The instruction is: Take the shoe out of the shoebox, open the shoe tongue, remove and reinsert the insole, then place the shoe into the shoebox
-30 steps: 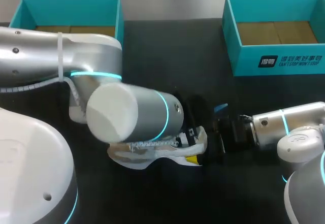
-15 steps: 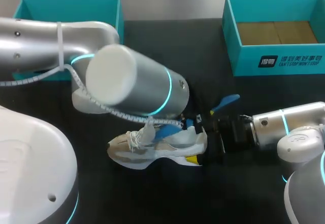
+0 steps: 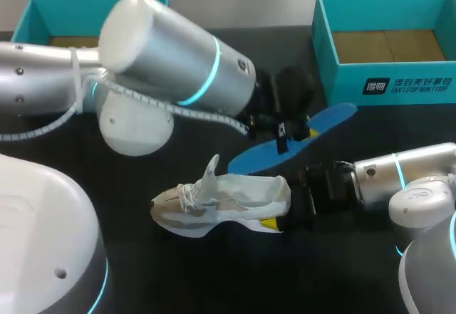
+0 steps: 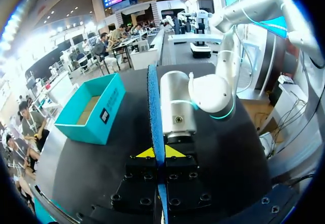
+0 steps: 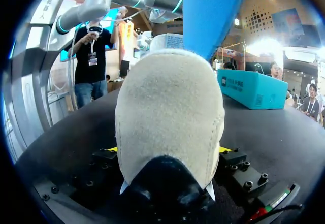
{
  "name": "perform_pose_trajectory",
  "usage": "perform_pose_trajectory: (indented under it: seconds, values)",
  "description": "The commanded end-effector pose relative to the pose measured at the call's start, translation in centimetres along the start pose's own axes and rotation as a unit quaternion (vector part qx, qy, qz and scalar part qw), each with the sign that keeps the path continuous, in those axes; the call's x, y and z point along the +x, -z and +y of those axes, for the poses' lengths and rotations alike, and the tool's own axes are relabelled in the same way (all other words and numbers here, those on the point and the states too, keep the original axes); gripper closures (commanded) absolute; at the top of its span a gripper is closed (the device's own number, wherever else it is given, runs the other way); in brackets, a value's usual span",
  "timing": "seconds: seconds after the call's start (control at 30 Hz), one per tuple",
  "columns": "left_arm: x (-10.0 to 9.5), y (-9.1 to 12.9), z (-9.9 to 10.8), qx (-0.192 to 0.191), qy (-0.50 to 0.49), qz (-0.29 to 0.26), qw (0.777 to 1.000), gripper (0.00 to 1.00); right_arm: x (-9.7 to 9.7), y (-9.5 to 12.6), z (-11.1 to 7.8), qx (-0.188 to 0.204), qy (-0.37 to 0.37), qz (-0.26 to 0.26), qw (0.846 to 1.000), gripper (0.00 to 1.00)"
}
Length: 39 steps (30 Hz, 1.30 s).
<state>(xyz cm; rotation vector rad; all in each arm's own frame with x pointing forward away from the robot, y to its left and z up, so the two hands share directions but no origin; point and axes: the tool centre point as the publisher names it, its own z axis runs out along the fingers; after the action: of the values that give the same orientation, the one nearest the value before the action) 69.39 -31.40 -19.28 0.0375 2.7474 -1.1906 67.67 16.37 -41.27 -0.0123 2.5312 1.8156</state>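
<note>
In the left claw (image 4: 155, 153), the insole (image 3: 254, 159) hangs above the shoe (image 3: 228, 200).

Black print (image 3: 407, 85) — shoebox (image 3: 335, 72) front

Shoe (image 3: 228, 203): white and beige sneaker with white laces.
Shoe pose: upright on its sole, toe to the left, heel to the right, tongue standing up from the opening.
Shoe hold: the heel (image 5: 170, 117) sits clamped between the right gripper's (image 5: 170, 150) fingers.
Insole (image 3: 253, 159): blue, long and thin, out of the shoe and off the surface.
Insole place: just behind the shoe's heel end, slanting up and away to the right.
Insole hold: pinched at mid-length by the left gripper (image 4: 155, 153).
Right shoebox (image 3: 388, 86): teal, open-topped, brown floor showing; behind and right of the shoe, well apart.
Left shoebox (image 3: 167, 25): teal, open; behind and left of the shoe, partly hidden.
</note>
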Motion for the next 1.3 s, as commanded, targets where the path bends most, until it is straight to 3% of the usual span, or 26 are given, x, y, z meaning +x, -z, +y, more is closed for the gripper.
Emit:
perform_pose_trajectory:
  seconds: [0.03,0.43,0.73,0.9,1.3]
  values:
    - [0.0,1.4,-0.9,0.022,-0.007,0.063,0.998,1.0,0.1,-0.1,0.1,0.003,0.0,0.0,1.0,1.0]
    - [1.0,7.5,-5.4,0.094,-0.041,0.079,0.992,1.0,0.1,-0.1,0.1,0.003,0.0,0.0,1.0,1.0]
    - [0.0,11.3,-6.1,0.132,-0.032,0.067,0.988,1.0,0.1,-0.1,0.1,0.003,0.0,0.0,1.0,1.0]
    - [-0.9,13.9,-6.1,0.172,-0.038,0.107,0.979,1.0,0.1,-0.1,0.1,0.003,0.0,0.0,1.0,1.0]
    - [-0.9,13.9,-6.1,0.172,-0.038,0.107,0.979,1.0,0.1,-0.1,0.1,0.003,0.0,0.0,1.0,1.0]
